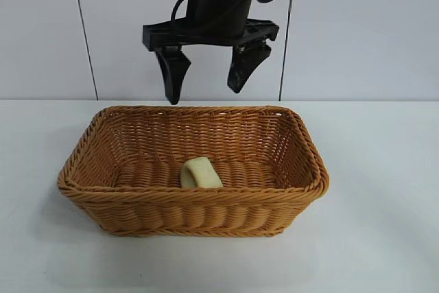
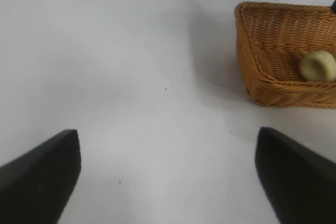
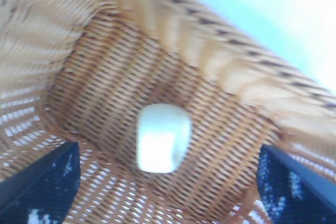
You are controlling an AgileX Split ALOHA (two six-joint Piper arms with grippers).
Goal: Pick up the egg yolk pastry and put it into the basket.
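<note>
White desk (image 1: 384, 224): pastry (image 1: 200, 173) lies in basket (image 1: 206, 211).
Right claw (image 1: 206, 77) spread, empty, above basket; placement looks done.

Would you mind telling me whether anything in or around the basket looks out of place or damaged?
Nothing stands out. The pastry lies on the basket's bottom, intact, and the basket sits level. The right gripper hangs open above it, holding nothing.

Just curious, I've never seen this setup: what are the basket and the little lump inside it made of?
The basket looks like woven wicker or a plastic imitation: orange-brown strands, braided rim, slight sheen. The egg yolk pastry looks like soft dough, or possibly a foam replica: pale cream, matte, smooth with slight dents.
</note>
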